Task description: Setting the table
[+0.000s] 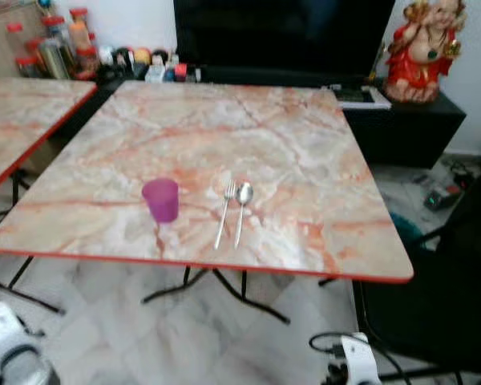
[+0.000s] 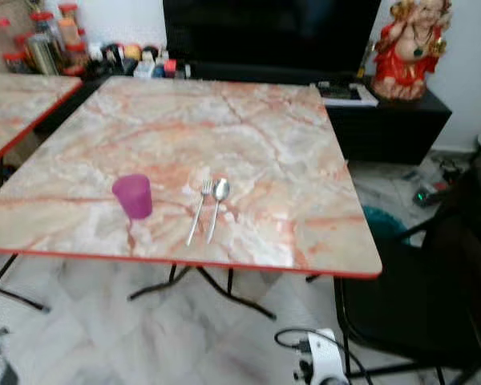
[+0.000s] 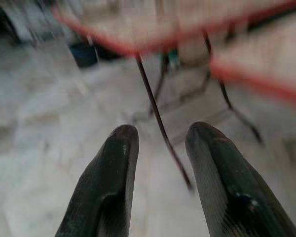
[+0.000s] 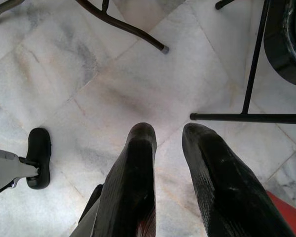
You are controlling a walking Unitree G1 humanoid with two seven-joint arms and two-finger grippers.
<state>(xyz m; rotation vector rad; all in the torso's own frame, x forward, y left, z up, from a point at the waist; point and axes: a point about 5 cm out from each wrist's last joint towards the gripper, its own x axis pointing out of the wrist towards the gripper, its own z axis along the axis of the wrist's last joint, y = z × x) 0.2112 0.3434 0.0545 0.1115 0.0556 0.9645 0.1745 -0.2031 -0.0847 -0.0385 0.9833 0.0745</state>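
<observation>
Claws first: the left claw [image 3: 158, 136] is held nearly level at about table-top height over the pale marble floor [image 3: 49, 148], its two black fingers spread with a clear gap and nothing between them; its view is blurred, with red table edges and thin dark legs across the upper part of the frame. The right claw [image 4: 168, 129] points down at the floor, fingers a little apart and empty, with a black chair frame [image 4: 251, 116] at the right of that frame and a curved table leg [image 4: 123, 24] at the top.

In the left eye view, the marble-patterned tabletop [image 1: 248, 136] with a red rim takes up the middle of the frame. A purple cup [image 1: 161, 200] stands upright left of centre, near the front edge. Just right of it, apart from it, lie a fork [image 1: 225, 212] and a spoon [image 1: 241, 210], side by side and nearly parallel, heads pointing away. A second tabletop [image 1: 24, 120] sits at the left edge. A black screen [image 1: 280, 36] fills the top centre, a red figurine [image 1: 421, 48] the upper right, jars [image 1: 60, 44] the upper left.
</observation>
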